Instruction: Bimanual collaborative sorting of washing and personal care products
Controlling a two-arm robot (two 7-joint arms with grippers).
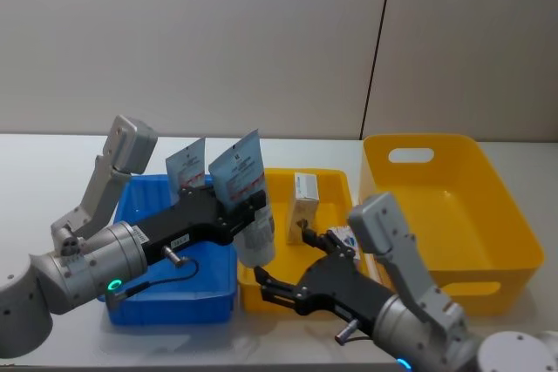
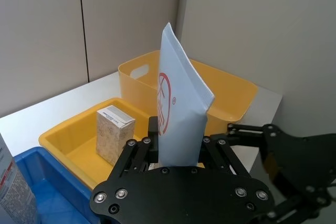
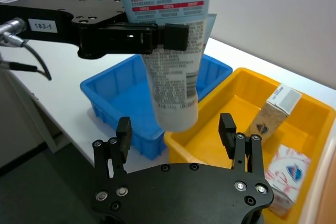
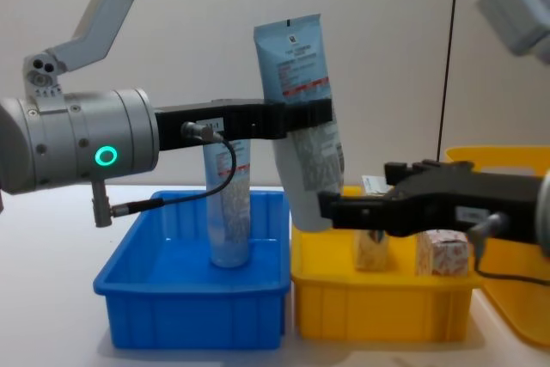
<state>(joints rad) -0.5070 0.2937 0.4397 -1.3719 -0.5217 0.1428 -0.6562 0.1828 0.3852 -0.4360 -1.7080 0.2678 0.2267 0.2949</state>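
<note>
Grey wall panels stand behind the white desk (image 1: 52,158), where a blue tray (image 1: 174,309), a small yellow tray (image 1: 331,178) and a large yellow bin (image 1: 514,215) sit side by side. Left pincer (image 1: 250,208) is clenched around the middle of a pale blue tube (image 1: 237,167), holding it roughly upright, crimp up, in the air about over the seam between the blue and small yellow trays. Right pincer (image 3: 176,125) is released, its jaws spread either side of the tube's cap end without touching it. A second tube (image 1: 186,165) stands in the blue tray. A tall carton (image 1: 303,200) and a smaller carton (image 1: 346,237) sit in the small yellow tray.

This looks like a hand-over. To do it well, the right pincer should close squarely on the lower part near the cap, clear of the left's fingers. Only once that grip is firm should the left let go. The tube's soft body may buckle or slip, so a gentle squeeze and a slow pull away seem wise.
</note>
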